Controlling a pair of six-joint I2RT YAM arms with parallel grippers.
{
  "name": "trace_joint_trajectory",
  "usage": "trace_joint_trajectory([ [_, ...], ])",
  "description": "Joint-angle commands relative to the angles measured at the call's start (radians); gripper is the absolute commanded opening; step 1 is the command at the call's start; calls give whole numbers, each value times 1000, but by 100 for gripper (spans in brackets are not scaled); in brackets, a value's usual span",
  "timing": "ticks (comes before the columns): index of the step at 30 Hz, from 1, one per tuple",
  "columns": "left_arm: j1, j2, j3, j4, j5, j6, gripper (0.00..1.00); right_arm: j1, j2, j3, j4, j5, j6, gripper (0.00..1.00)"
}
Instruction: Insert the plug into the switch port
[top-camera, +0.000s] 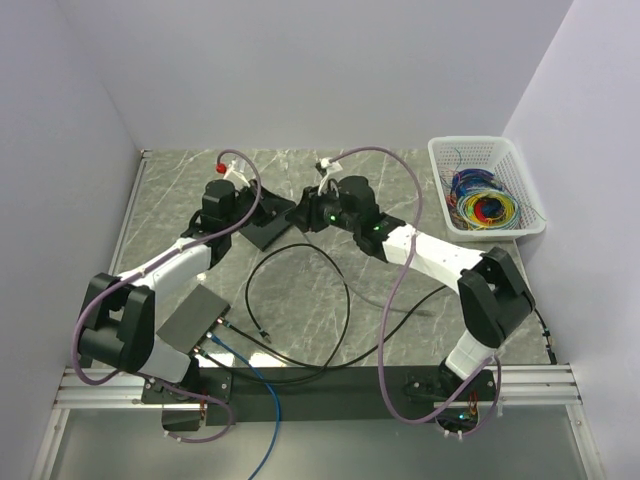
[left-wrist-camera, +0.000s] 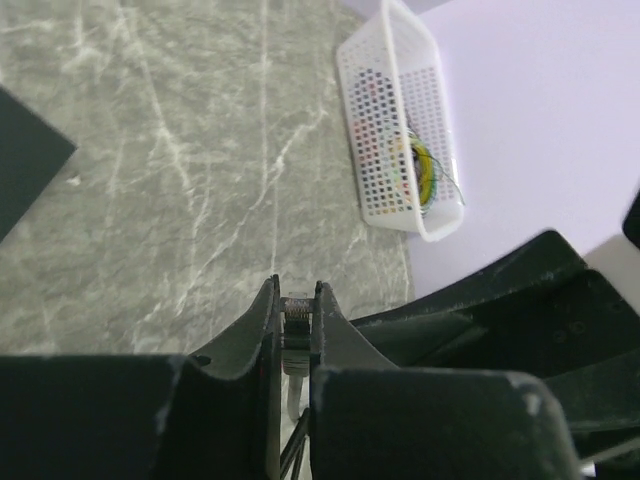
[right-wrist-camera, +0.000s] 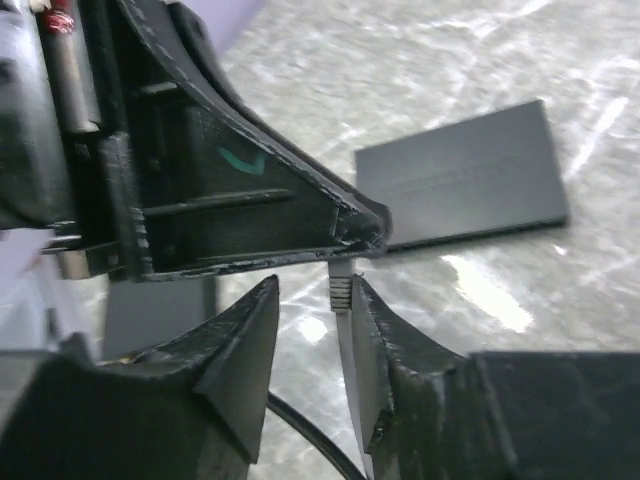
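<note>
The clear plastic cable plug (left-wrist-camera: 296, 308) sits pinched in the tips of my left gripper (left-wrist-camera: 296, 292); the right gripper (right-wrist-camera: 310, 300) stands parted just beneath. I pass it to the right gripper, closing that one before opening the left

Count so far:
- Arms: 2, left arm (top-camera: 165, 265) and right arm (top-camera: 440, 255).
- White basket (top-camera: 470, 141): 1, far right.
- Tangle of coloured wire coils (top-camera: 487, 207): 1, in the basket; can't split the coils.
- Grey box (top-camera: 193, 315): 1, near left.
- Plugs (left-wrist-camera: 296, 305): several, one held.
- Black cables (top-camera: 300, 247): 2, crossing mid-table.
- Blue cable (top-camera: 262, 385): 1, near edge.
- Purple cables: 2, left purple cable (top-camera: 75, 340) and right purple cable (top-camera: 395, 300).
- Black flat slab (right-wrist-camera: 460, 190): 1 certain, far centre; can't tell if there's a second.
</note>
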Motion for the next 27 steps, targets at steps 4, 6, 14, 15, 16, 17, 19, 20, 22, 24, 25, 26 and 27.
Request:
trace_joint_trajectory([
  [4, 1, 7, -33, 345, 176, 18, 0, -131, -52, -22, 237, -340, 212, 42],
  [6, 14, 38, -58, 486, 210, -14, 1, -157, -29, -37, 366, -430, 281, 40],
  [14, 60, 180, -119, 1028, 359, -315, 0, -209, 98, -74, 747, -658, 582, 30],
  [15, 60, 196, -121, 1083, 357, -330, 1, -211, 106, -73, 759, -667, 594, 31],
  [16, 60, 199, -121, 1091, 359, -349, 1, -211, 112, -65, 761, -672, 600, 31],
  [17, 60, 203, -118, 1099, 362, -355, 1, -211, 117, -64, 755, -672, 599, 31],
  [19, 60, 203, -118, 1099, 362, -357, 0, -211, 126, -59, 743, -673, 587, 31],
  [20, 60, 202, -116, 1094, 362, -354, 0, -211, 130, -56, 732, -675, 587, 31],
  [22, 61, 190, -113, 1070, 363, -340, 1, -211, 137, -53, 730, -679, 587, 31],
  [24, 61, 165, -108, 1038, 363, -321, 0, -209, 141, -56, 718, -679, 584, 32],
  [25, 61, 156, -99, 993, 363, -299, 1, -211, 140, -57, 707, -676, 567, 33],
  [26, 61, 148, -95, 973, 365, -289, 0, -209, 140, -59, 689, -673, 561, 33],
  [27, 61, 135, -92, 961, 365, -281, 1, -209, 138, -60, 684, -673, 556, 34],
])
